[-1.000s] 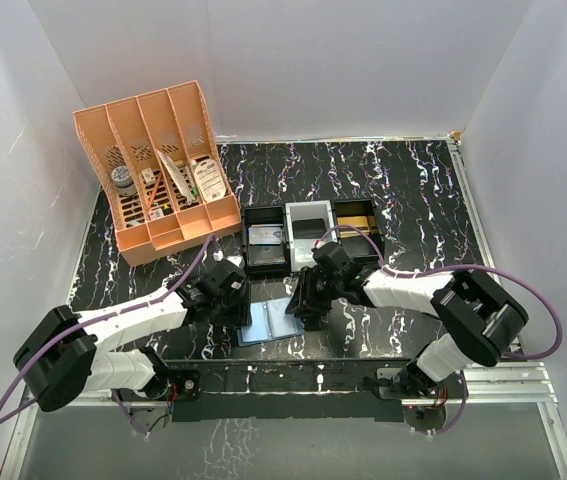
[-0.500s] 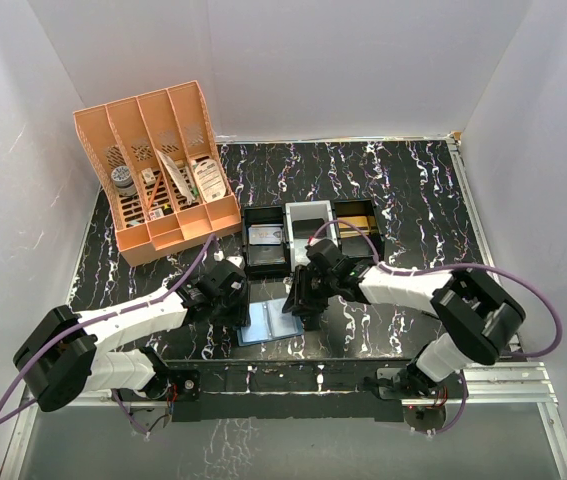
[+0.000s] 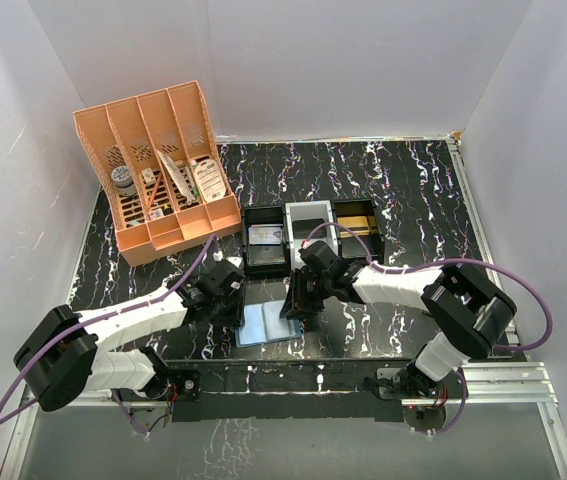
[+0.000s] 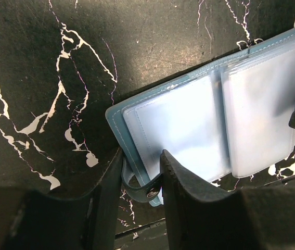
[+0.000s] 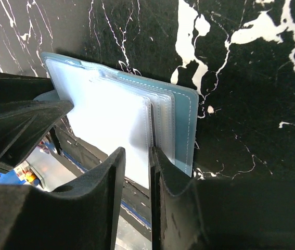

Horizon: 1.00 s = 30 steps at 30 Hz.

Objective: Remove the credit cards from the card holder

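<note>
The card holder [image 3: 263, 325] lies open on the black marble table near the front edge, teal outside with pale clear sleeves inside. In the left wrist view [image 4: 189, 125] my left gripper [image 4: 139, 156] is closed around its snap strap at the left edge. In the right wrist view [image 5: 183, 114] my right gripper [image 5: 137, 153] is part open at the edge of one clear sleeve page, with the other pages stacked to its right. In the top view the left gripper [image 3: 231, 300] and the right gripper [image 3: 298, 305] flank the holder. No credit card shows in the sleeves.
Three small trays stand just behind the holder: a black one [image 3: 263, 240] holding a card, a white one [image 3: 308, 228] holding a dark item, and a black one [image 3: 356, 222] with a yellowish item. An orange desk organizer [image 3: 158, 170] stands at the back left.
My right gripper has moved left, further over the open holder. The left gripper and the holder have stayed almost in place.
</note>
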Each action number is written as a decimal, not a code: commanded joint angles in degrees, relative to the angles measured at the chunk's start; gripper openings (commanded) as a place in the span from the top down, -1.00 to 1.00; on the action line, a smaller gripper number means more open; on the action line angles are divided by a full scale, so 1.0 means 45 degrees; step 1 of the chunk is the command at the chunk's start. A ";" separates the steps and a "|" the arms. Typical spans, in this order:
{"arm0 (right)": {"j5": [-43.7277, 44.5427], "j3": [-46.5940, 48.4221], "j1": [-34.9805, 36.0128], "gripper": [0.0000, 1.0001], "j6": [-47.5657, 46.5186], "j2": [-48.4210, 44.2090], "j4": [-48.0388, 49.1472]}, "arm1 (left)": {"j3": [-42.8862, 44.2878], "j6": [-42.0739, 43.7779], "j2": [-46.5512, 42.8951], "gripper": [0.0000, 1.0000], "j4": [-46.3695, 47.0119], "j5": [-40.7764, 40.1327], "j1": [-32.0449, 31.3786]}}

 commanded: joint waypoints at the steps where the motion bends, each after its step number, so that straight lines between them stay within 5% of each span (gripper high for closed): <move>1: -0.0606 0.0690 0.0203 0.56 0.0218 -0.0079 0.1241 | 0.0089 -0.0042 0.0129 0.37 0.0280 0.0759 -0.0077; 15: 0.0075 0.0995 0.0223 0.83 0.0232 -0.1005 0.0066 | 0.0216 -0.0151 0.0013 0.42 0.0015 0.0551 -0.0076; 30: 0.0096 0.1238 0.0236 0.70 0.0162 -0.0940 -0.0336 | 0.0555 -0.0064 0.0090 0.42 -0.0163 0.0557 -0.0074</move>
